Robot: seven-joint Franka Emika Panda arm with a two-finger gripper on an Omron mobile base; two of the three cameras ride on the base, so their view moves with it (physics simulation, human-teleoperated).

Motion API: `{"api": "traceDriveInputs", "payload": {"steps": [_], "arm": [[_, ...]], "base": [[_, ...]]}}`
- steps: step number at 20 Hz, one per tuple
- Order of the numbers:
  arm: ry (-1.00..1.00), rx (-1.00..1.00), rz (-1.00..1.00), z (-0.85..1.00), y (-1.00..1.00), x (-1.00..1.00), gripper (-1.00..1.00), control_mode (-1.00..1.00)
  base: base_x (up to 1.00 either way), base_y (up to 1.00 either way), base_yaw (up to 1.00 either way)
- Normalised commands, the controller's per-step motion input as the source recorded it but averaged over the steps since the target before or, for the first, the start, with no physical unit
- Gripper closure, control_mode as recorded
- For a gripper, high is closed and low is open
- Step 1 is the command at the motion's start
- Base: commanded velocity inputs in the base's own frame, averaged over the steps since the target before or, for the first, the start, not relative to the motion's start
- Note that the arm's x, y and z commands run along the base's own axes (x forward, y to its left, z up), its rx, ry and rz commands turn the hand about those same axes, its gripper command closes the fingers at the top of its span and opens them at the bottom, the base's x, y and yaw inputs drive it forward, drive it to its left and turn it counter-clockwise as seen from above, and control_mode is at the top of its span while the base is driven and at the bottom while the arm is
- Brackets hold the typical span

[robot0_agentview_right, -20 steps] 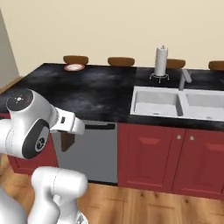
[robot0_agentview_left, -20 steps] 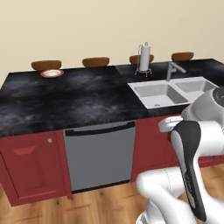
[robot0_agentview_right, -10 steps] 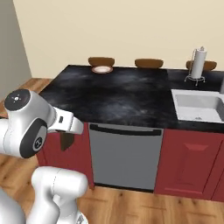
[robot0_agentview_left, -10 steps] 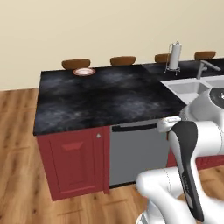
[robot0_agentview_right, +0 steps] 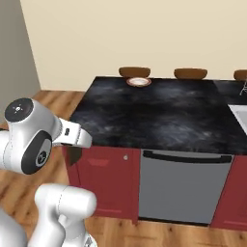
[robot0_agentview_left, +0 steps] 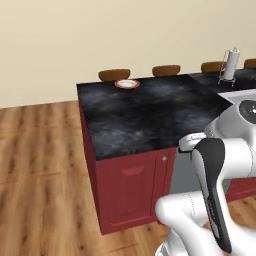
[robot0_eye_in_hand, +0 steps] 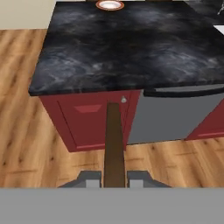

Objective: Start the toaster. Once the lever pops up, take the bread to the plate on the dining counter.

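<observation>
Base has driven on since the earlier frames: the whole view has slid along the dining counter (robot0_agentview_left: 145,117), so the sink that sat mid-frame a second ago is now at the right edge, and the counter's left end and open wood floor (robot0_agentview_left: 40,165) have come into view. That's camera shift; the things themselves haven't moved.

Gripper (robot0_eye_in_hand: 114,177) is closed on the bread (robot0_eye_in_hand: 114,144). Hand view shows the dark brown slice edge-on, a narrow strip rising straight up between the two finger tips, both pads against it. It hangs in front of the counter's red cabinet base (robot0_eye_in_hand: 94,120), above the floor, not over the stone top.

The plate (robot0_agentview_left: 127,83) sits at the far edge of the black marbled top, near its left corner, just in front of a wooden stool (robot0_agentview_left: 114,74). Same plate in the right base view (robot0_agentview_right: 139,82) and at the top edge of the hand view (robot0_eye_in_hand: 109,5). It looks bare: white centre, reddish rim. Bread and plate are well apart, with the full depth of the counter between them.

A grey dishwasher front (robot0_agentview_right: 182,185) sits in the base right of the red door. A paper towel holder (robot0_agentview_left: 229,65) stands at the far right of the top. The arm is folded low and close to the base in both base views.
</observation>
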Motion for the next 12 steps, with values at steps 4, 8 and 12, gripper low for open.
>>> {"api": "traceDriveInputs", "payload": {"steps": [4, 8, 12], "arm": [[0.0, 0.0, 0.0, 0.0, 0.0, 0.0, 1.0, 1.0], [0.0, 0.0, 0.0, 0.0, 0.0, 0.0, 1.0, 1.0], [0.0, 0.0, 0.0, 0.0, 0.0, 0.0, 1.0, 1.0]], "base": [[0.42, 1.0, -0.11], [0.39, 1.0, -0.13], [0.39, 1.0, -0.13]]}}
